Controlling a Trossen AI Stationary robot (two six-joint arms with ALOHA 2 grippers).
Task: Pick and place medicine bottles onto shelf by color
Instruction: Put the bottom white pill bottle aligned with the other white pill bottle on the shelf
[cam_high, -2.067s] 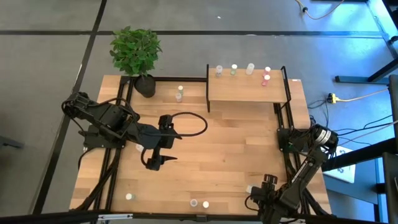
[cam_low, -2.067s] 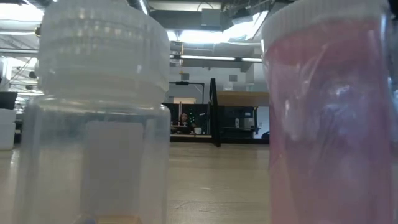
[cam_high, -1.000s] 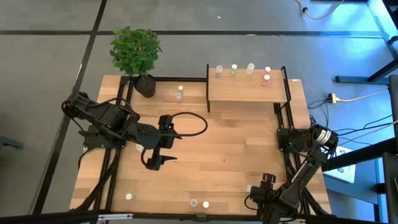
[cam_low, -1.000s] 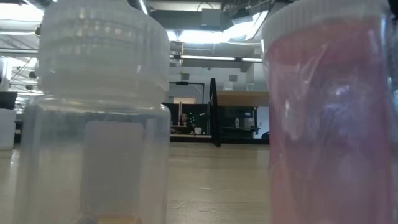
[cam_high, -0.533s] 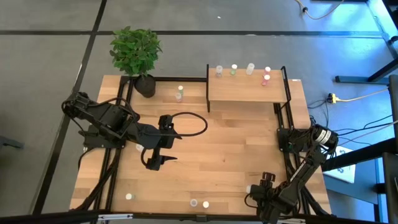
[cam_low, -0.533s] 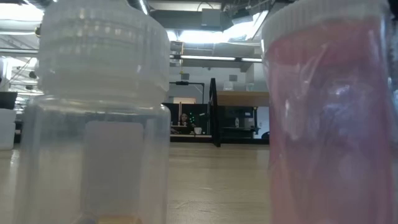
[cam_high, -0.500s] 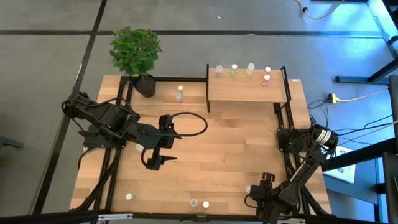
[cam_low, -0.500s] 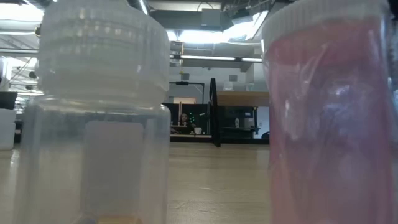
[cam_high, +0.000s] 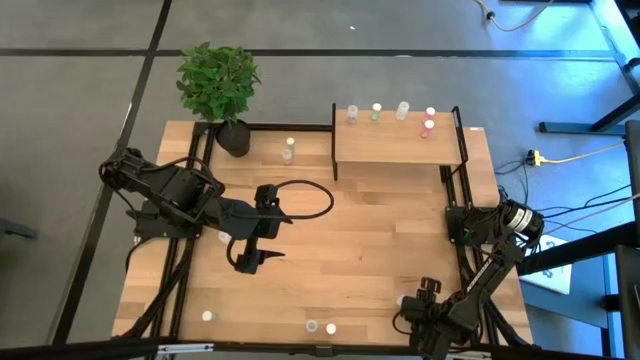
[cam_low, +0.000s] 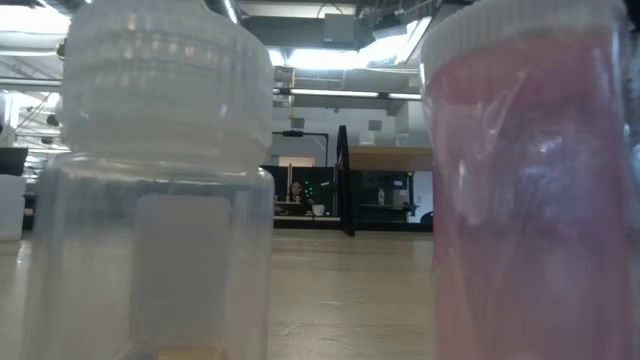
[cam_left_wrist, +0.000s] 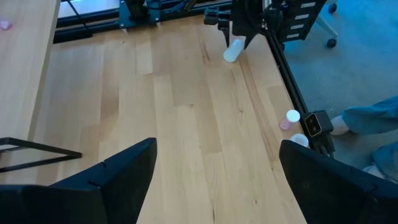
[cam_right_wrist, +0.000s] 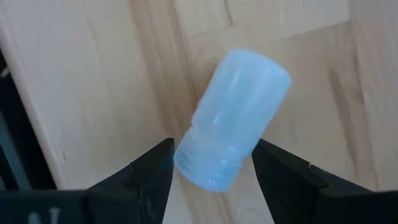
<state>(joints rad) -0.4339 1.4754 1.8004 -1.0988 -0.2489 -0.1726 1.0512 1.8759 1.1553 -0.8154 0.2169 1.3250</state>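
A translucent whitish medicine bottle (cam_right_wrist: 233, 115) lies on its side on the table near the near right corner. My right gripper (cam_right_wrist: 211, 165) points down over it, open, with one finger on each side of the cap end. It also shows from afar as my right gripper (cam_left_wrist: 239, 34) over the bottle (cam_left_wrist: 233, 51). My left gripper (cam_high: 250, 262) hangs open above the table's middle left, nothing between its fingers. The shelf (cam_high: 398, 150) at the far right carries several bottles along its far edge. My right gripper comes from above with its fingers (cam_right_wrist: 155, 168) across the lying bottle, close beside its ribbed cap end (cam_right_wrist: 205, 168). Whether they touch it I cannot tell. The bottle rests on the table.
Two bottles (cam_high: 288, 150) stand at the far middle. One bottle (cam_high: 207, 316) stands near left, and a clear one (cam_low: 160, 180) and a pink one (cam_low: 530, 180) at the near edge. A potted plant (cam_high: 218, 85) is far left. A person's leg (cam_left_wrist: 373, 121) is beside the table.
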